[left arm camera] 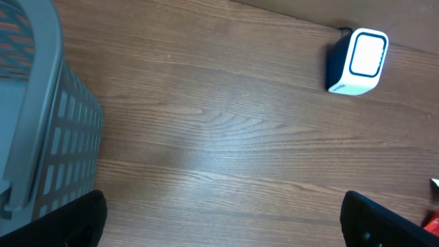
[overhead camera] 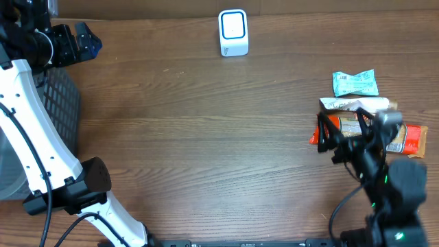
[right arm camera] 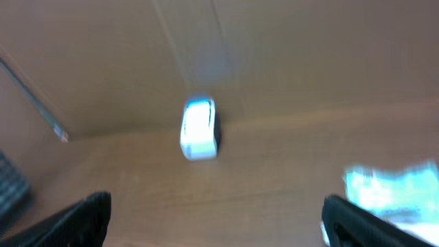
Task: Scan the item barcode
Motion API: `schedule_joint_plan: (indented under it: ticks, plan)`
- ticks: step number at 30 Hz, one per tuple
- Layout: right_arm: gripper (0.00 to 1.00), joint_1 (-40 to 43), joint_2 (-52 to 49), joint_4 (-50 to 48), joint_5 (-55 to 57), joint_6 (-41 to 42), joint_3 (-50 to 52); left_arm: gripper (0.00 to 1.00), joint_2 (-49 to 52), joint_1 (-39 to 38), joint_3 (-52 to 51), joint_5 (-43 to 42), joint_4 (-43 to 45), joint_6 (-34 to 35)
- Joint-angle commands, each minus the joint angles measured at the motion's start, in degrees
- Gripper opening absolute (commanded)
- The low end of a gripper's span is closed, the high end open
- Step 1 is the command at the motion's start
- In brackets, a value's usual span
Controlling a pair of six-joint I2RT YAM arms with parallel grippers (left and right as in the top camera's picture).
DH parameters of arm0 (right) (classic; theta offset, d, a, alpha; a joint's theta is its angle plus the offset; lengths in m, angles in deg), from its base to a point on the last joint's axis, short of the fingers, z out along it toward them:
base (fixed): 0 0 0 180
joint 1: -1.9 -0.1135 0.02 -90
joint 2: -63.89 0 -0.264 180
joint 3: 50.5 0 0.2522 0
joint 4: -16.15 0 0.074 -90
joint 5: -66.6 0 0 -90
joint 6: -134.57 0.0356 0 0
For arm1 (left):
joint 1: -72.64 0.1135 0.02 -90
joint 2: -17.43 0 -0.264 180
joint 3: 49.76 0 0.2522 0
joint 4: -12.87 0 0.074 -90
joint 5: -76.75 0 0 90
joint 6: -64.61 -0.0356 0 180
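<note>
The white scanner with a blue-edged face (overhead camera: 233, 32) stands at the table's far edge, and shows as the scanner (left arm camera: 357, 62) and, blurred, the scanner (right arm camera: 199, 128). Three packets lie at the right: a teal one (overhead camera: 355, 83), a white one (overhead camera: 357, 104) and an orange one (overhead camera: 406, 138). My right gripper (overhead camera: 330, 143) hangs open over the orange packet's left end, with nothing between its fingers (right arm camera: 370, 223). The teal packet (right arm camera: 394, 189) lies ahead of it on the right. My left gripper (overhead camera: 86, 40) is open and empty at the far left, above the basket's corner.
A grey slatted basket (overhead camera: 62, 103) stands at the table's left edge, and its wall (left arm camera: 48, 137) fills the left of the left wrist view. A brown cardboard wall runs behind the scanner. Bare wooden table (overhead camera: 206, 137) lies between the basket and the packets.
</note>
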Motion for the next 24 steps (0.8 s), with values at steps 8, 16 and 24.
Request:
schedule_joint_plan:
  ticks: [8, 16, 24]
  plan:
    - [1.0, -0.22, 16.72, -20.59, 7.32, -0.2, 26.75, 1.0, 0.13, -0.44, 0.09, -0.44, -0.07, -1.11]
    - [1.0, -0.2, 24.35, -6.6, 11.04, -0.22, 26.8, 1.0, 0.13, -0.44, 0.09, -0.44, -0.09, -1.11]
    - [1.0, -0.28, 27.69, -4.2, 10.75, 0.07, 26.8, 0.99, 0.13, -0.44, 0.09, -0.44, -0.09, -1.14]
